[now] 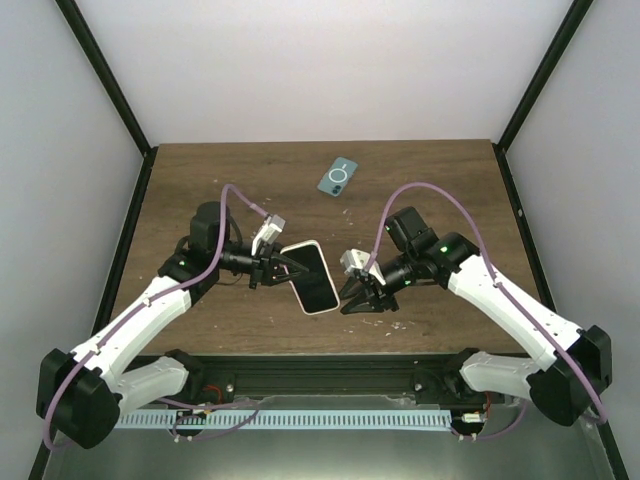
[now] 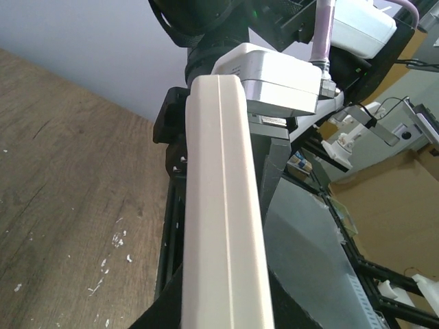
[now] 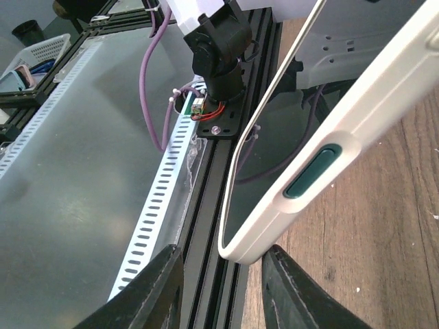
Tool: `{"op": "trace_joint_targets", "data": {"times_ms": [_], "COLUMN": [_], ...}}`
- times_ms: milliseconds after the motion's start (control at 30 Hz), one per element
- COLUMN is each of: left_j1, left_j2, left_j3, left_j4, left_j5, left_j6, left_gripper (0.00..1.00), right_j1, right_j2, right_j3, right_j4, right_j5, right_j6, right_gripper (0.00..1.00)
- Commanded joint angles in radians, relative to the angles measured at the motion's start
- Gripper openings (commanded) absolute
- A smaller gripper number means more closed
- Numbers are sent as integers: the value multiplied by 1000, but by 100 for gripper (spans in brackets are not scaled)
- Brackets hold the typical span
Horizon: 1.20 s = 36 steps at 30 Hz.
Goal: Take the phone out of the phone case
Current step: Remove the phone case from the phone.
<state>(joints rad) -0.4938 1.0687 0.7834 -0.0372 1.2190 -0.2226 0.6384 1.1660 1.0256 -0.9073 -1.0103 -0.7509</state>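
A phone with a dark screen sits in a cream-white case that has a green side button. My left gripper is shut on the case's left edge and holds it tilted above the table. The left wrist view shows the case's long edge running up between my dark fingers. My right gripper is open at the case's lower right corner. In the right wrist view that corner sits just above and between my spread fingers, close to the right one.
A blue phone-sized object with a ring mark lies flat at the back of the wooden table. The black frame rail and slotted cable strip run along the near edge.
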Motion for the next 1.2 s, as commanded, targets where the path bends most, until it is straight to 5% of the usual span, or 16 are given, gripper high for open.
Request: {"op": "trace_joint_targets", "data": {"times_ms": [0,367,767,1167], "left_j1": [-3,-17,-33,-58], "left_j2": [-10,-3,-2,5], "left_j3": [5,3,8,1], "left_j4": [51,55,40,63], "left_j5": [22,40,77,113], "left_j6": [37,34,25,-13], "left_gripper": [0,0,0,0], "right_j1": [12,14,26,52], "right_j2": [6,52,67,39], "right_j3": [22,53,106,106], "right_j4": [-17,-13,-122,-58], "right_j5": [-44,-48,-45,30], "right_j6": [-12,1,-177,-188], "right_gripper": [33,26,14,14]}}
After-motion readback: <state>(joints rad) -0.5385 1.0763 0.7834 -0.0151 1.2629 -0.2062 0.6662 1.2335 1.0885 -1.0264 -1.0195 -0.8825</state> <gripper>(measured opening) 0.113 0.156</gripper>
